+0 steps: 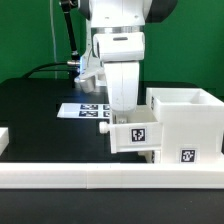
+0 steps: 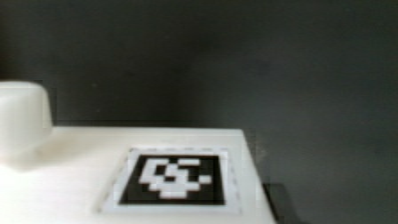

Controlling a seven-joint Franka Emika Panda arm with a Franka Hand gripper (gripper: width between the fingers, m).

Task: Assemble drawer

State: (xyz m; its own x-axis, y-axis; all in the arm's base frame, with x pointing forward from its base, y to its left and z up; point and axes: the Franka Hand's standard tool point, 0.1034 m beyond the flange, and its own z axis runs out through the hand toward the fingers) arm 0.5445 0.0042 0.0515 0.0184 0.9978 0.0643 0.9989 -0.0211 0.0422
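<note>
In the exterior view my gripper (image 1: 122, 110) reaches straight down onto a white drawer tray (image 1: 135, 135) with a black-and-white tag on its face. The tray sits against the side of the tall white housing (image 1: 185, 118) that faces the exterior view's left; the housing carries its own tag low down. My fingertips are hidden behind the tray. In the wrist view the tray's tagged white face (image 2: 178, 175) fills the lower part, very close. A dark finger (image 2: 285, 206) lies against its edge. A rounded white part (image 2: 18, 120) stands beside it. The gripper appears shut on the tray.
The marker board (image 1: 85, 109) lies flat on the black table behind the gripper. A long white border rail (image 1: 100, 180) runs along the front, and another piece of rail (image 1: 5, 138) shows at the exterior view's left edge. Cables hang behind the arm.
</note>
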